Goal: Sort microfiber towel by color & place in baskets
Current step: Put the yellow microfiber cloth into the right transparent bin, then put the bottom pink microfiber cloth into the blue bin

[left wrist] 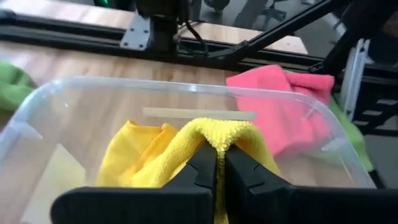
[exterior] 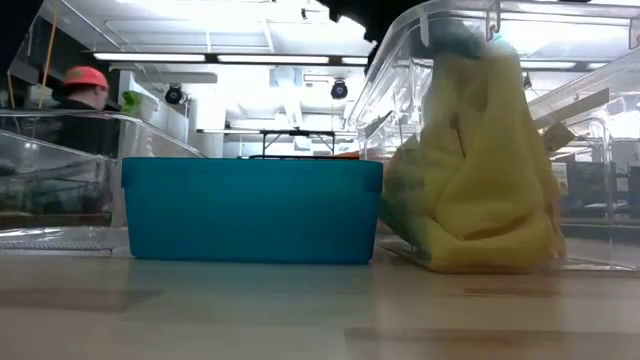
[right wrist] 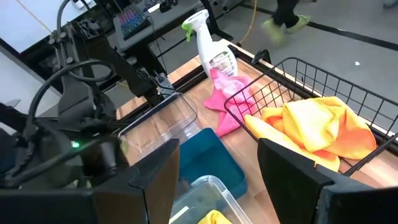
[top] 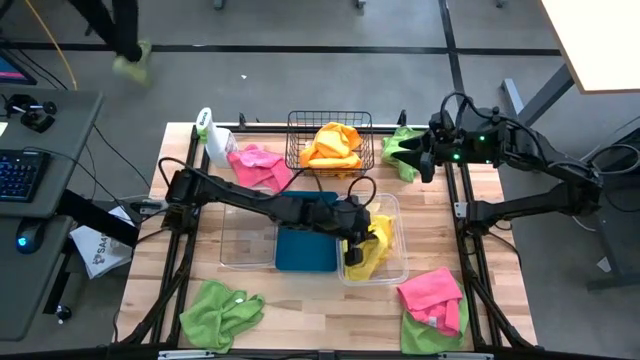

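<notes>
My left gripper (top: 353, 247) reaches from the left over the right clear tub (top: 398, 212) and is shut on a yellow towel (left wrist: 149, 155) inside it. Beside that tub stand the blue tub (top: 305, 250) and the left clear tub (top: 243, 240). The black wire basket (top: 300, 130) at the far edge holds an orange-yellow towel (top: 332, 146). My right gripper (top: 418, 160) is open and hovers near the far right, next to a green towel (top: 400, 150). In the right wrist view, nothing lies between the fingers of my right gripper (right wrist: 217, 180). My left gripper pinches a raised fold of the yellow towel (left wrist: 219, 138) between its two fingers, which come from above and point down into the tub. The towel hangs below the fingers in a bunch, and its lower part (exterior: 480, 235) rests on the tub's floor.
A pink towel (top: 258, 165) and a white spray bottle (top: 212, 135) lie at the far left. A green towel (top: 220, 310) lies near left. A pink towel (top: 432, 290) lies on a green one (top: 425, 332) near right. A person (exterior: 80, 95) shows in the room beyond.
</notes>
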Tool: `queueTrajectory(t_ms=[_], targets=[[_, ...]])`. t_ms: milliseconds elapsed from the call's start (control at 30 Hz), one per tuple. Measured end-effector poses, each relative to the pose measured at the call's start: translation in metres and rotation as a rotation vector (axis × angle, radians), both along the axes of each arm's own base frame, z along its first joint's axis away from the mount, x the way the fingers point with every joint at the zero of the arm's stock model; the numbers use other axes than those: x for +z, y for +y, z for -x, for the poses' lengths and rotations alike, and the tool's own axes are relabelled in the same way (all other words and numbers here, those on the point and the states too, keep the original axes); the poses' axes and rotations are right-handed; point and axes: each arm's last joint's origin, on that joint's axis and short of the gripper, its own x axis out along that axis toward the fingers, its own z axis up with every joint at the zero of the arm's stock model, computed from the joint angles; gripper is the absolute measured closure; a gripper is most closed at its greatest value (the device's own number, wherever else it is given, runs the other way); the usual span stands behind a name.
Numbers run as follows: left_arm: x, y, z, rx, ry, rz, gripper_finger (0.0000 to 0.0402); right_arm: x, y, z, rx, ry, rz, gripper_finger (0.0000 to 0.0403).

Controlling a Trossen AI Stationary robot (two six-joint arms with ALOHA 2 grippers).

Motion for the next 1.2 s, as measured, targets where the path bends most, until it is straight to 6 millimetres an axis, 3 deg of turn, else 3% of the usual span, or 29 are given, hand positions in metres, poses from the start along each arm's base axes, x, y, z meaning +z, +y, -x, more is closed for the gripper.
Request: queueTrajectory(t_ms=[200, 333, 467, 667, 867, 1067, 1200], targets=[[-0.006, 0.010, -0.001, -0.063, 0.035, -0.038, 0.0374, -0.005, -0.002, -0.011, -0.005, 0.032, -0.015, 0.0192], [-0.005, 0.009, 0.000, -0.098, 0.034, -0.090, 0.0321, -0.011, -0.002, -0.020, 0.059, 0.076, -0.018, 0.0192], [-0.007, 0.006, 0.008, -0.117, 0.125, -0.104, 0.0255, -0.020, 0.003, -0.014, 0.176, 0.169, -0.106, 0.0192], [0.024, 0.009, 0.034, -0.127, 0.185, -0.116, 0.0181, -0.033, 0.018, -0.006, 0.204, 0.338, -0.161, 0.0192], [0.049, 0.020, 0.042, -0.109, 0.113, -0.102, 0.0163, -0.036, 0.033, -0.004, 0.232, 0.394, -0.104, 0.0192], [0.037, 0.024, 0.042, -0.111, 0.194, -0.024, 0.0163, -0.035, 0.037, 0.000, 0.203, 0.394, -0.069, 0.0192], [0.059, 0.027, 0.067, -0.005, 0.252, -0.003, 0.0163, -0.036, 0.043, 0.004, 0.210, 0.416, -0.102, 0.0192]])
